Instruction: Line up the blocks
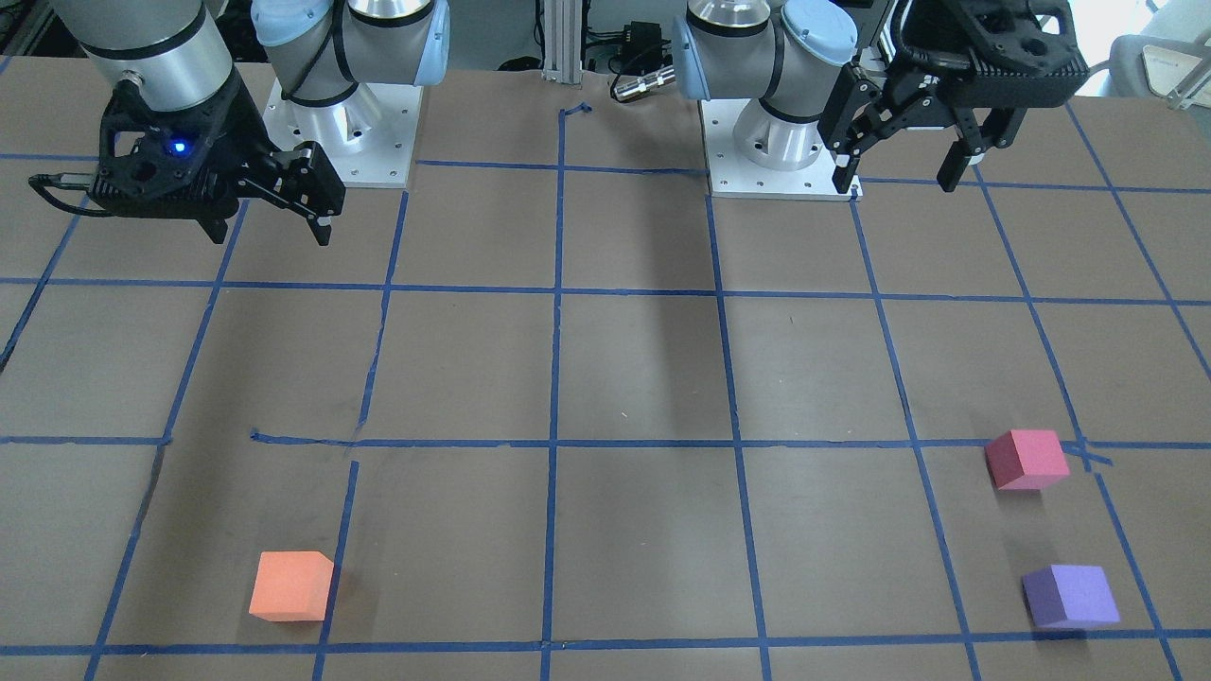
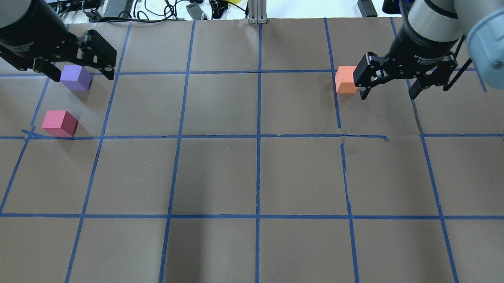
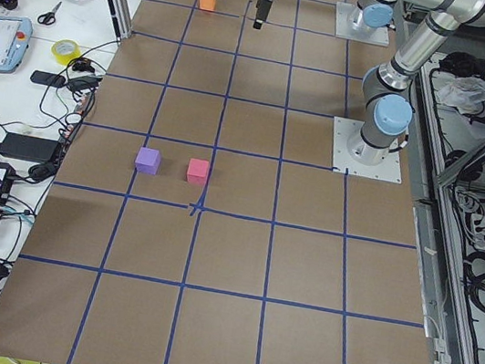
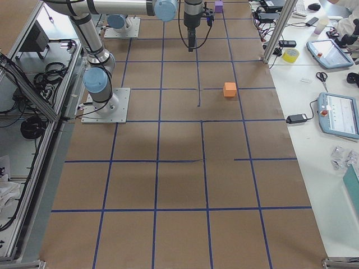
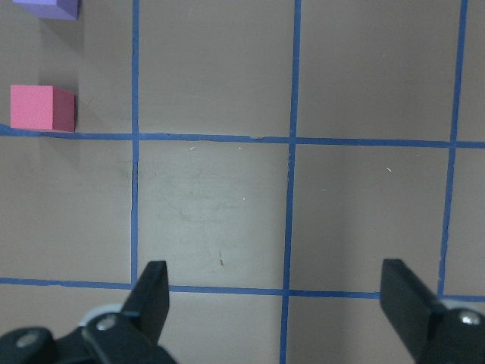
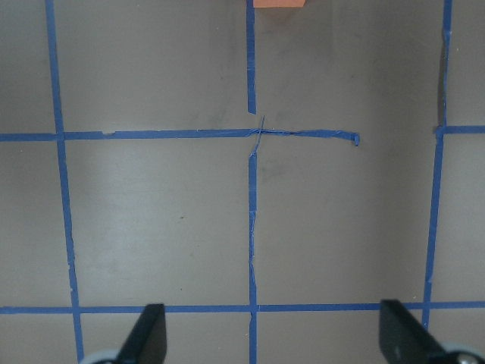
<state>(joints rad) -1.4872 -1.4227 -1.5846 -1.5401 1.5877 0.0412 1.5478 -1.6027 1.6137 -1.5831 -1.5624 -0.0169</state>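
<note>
Finds, resting on the brown worktop [image 1: 643, 378] gridded with blue tape, a small matte orange foam cube [image 1: 291, 586] alone on the robot's right side, and a small matte pinkish-red foam cube [image 1: 1026, 460] with a small matte purple foam cube [image 1: 1071, 596] near each other on its left, not touching. Shows the left end effector [image 1: 897, 175] and the right end effector [image 1: 270, 227] both raised above the worktop near the arm bases, fingers spread wide, gripping nothing, well apart from all three.

- Front, overhead: opposite sides, steeply down on bench [image 2: 217, 178].
- Side views: far, one per bench end.
- Wrist cams: close, straight down (left shares pink block [image 5: 42, 108] with overhead).
</note>
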